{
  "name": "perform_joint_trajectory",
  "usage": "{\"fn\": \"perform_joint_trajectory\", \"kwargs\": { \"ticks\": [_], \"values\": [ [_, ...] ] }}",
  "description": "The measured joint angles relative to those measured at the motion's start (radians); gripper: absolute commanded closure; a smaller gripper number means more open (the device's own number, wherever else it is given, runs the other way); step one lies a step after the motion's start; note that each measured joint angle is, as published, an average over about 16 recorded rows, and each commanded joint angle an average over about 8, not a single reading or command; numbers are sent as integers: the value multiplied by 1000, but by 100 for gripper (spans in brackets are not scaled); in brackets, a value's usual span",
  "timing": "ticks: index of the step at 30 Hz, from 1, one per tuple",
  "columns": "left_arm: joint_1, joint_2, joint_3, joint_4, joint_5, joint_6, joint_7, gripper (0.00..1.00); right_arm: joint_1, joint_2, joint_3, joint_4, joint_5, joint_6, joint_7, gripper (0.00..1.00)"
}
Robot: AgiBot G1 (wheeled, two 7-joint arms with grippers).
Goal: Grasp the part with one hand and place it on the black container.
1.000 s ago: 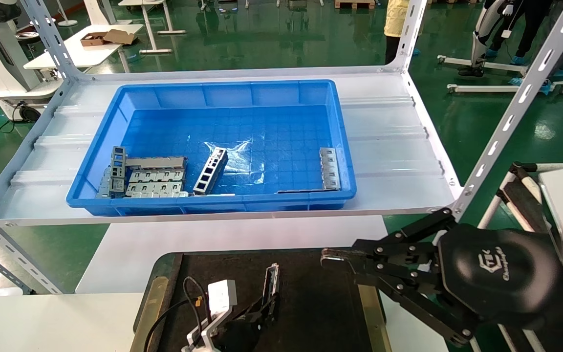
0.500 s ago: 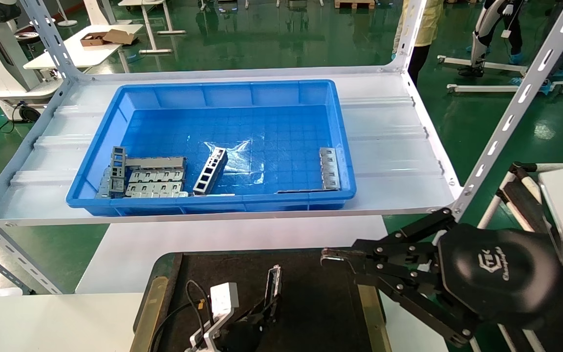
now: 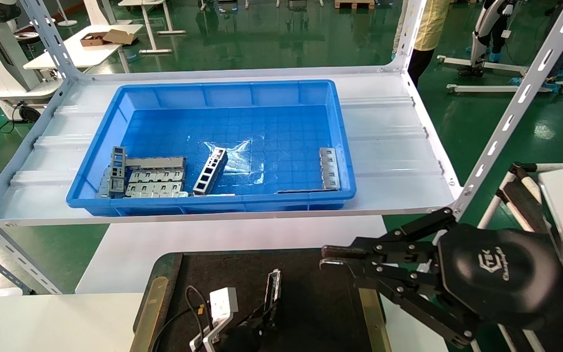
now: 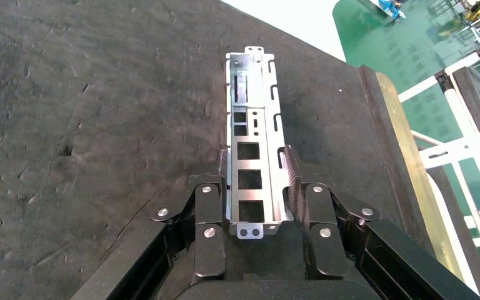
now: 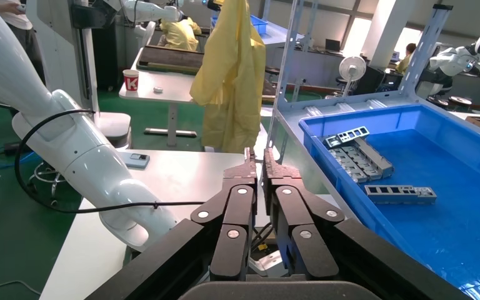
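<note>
Part (image 4: 250,156): we see it lying on the black container (image 4: 87,119), its near end between our left gripper (image 4: 254,187) fingers.
Left grip: narrow, pads at both side walls.
Release: we should open evenly, then lift straight.
Right gripper (image 3: 328,258): nearly closed, empty, parked at the container's edge.

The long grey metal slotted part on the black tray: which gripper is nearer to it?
Left. The left gripper has the long grey metal slotted part between its fingers. The right gripper hangs apart, over the black tray's right side.
</note>
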Motion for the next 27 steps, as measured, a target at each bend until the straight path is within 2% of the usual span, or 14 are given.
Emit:
{"fn": "perform_joint_trajectory", "kwargs": {
  "ticks": [7,13,20,27],
  "values": [
    [3,-6,-11,-5,24,21,-1,0,0,0,0,0,0,0,0,0],
    [-4,-47,-16,-40,48,72,8,0,0,0,0,0,0,0,0,0],
    [-18,-151,-28,-125,63,184,12,0,0,0,-1,0,0,0,0,0],
    [-34,-288,-63,-231,54,357,19,0,0,0,-1,0,1,0,0,0]
  ]
}}
